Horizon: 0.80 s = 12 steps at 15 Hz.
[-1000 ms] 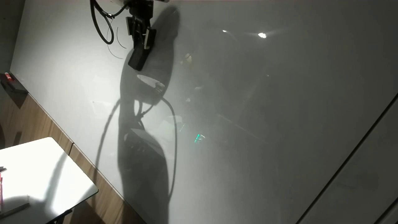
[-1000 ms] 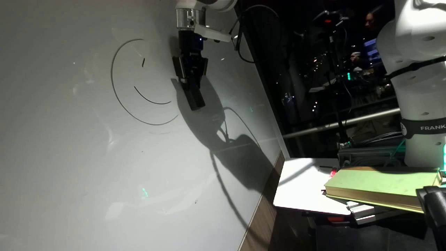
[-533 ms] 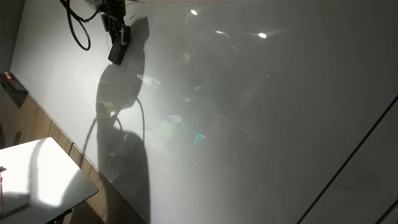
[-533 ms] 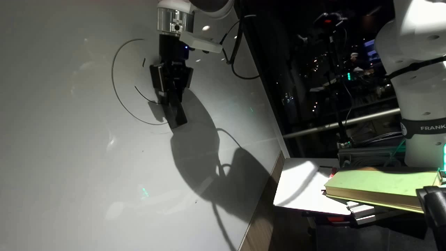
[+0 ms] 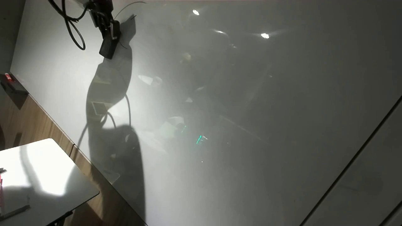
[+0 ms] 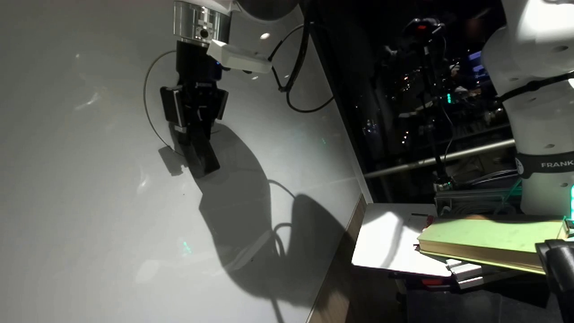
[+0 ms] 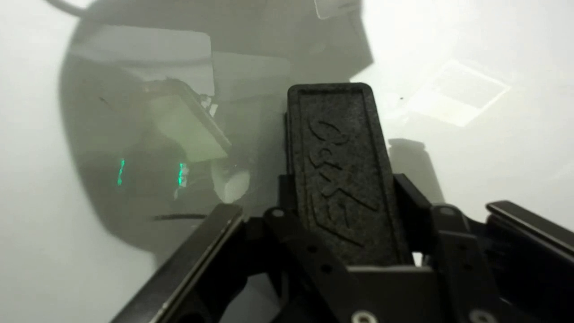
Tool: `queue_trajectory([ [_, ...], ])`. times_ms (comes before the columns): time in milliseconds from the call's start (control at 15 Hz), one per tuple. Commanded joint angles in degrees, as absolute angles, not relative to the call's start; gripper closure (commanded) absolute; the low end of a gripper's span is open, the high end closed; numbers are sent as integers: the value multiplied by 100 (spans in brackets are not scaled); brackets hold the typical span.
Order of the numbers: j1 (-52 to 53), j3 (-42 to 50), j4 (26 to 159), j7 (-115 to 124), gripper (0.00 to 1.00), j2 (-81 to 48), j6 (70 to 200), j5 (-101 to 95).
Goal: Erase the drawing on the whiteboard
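Observation:
The whiteboard is glossy white-grey and fills most of both exterior views. My gripper is shut on a black block eraser, which points downward in both exterior views. In the wrist view the fingers clasp the sides of the eraser. The drawing, a thin dark circle line, shows left of the gripper. The gripper and eraser hide its middle; a mouth end and an upper arc show. I cannot tell whether the eraser touches the board.
A small white table stands below the board. A green book lies on it near the robot's white arm. A black holder with a red marker is at the board's edge. A cable hangs beside the wrist.
My gripper with the eraser has moved left in both exterior views, across the drawing, covering the stroke and most of the mouth in an exterior view. The arm's shadow has shifted with it.

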<state>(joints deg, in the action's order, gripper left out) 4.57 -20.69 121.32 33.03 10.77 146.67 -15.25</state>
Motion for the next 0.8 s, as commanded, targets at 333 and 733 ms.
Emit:
queue_trajectory([
  [333,553,-2089,10888,3482,70,685,14637,-2119],
  [733,469,-1895,10372,3310,70,485,14295,-2208],
])
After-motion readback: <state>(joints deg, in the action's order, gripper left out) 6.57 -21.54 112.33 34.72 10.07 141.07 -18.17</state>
